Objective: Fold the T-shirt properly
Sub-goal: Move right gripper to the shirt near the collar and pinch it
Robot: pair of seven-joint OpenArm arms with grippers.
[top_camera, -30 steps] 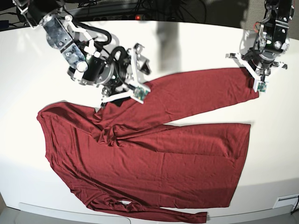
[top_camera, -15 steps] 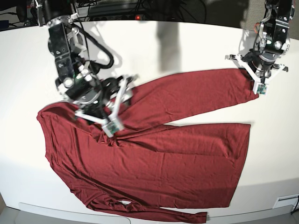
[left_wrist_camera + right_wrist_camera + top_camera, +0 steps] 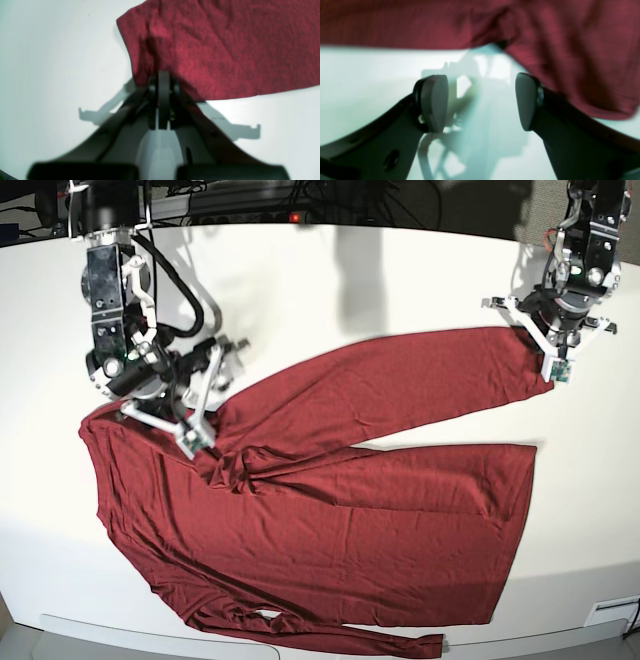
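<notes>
Right end effector (image 3: 481, 101) seen with jaws spread wide, nothing gripped; white counter (image 3: 365, 75) below, T-shirt (image 3: 570, 50) ahead and right of it.

Maroon long-sleeved T-shirt (image 3: 330, 510) lies spread, wrinkled, one sleeve stretched outward.

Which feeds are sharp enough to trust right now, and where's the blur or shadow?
Base view: sharp, evenly lit T-shirt. Left wrist view: fabric fairly clear, left gripper soft, hard shadows on the table. Right wrist view: blurred throughout, right gripper pads soft, shadows beneath.
</notes>
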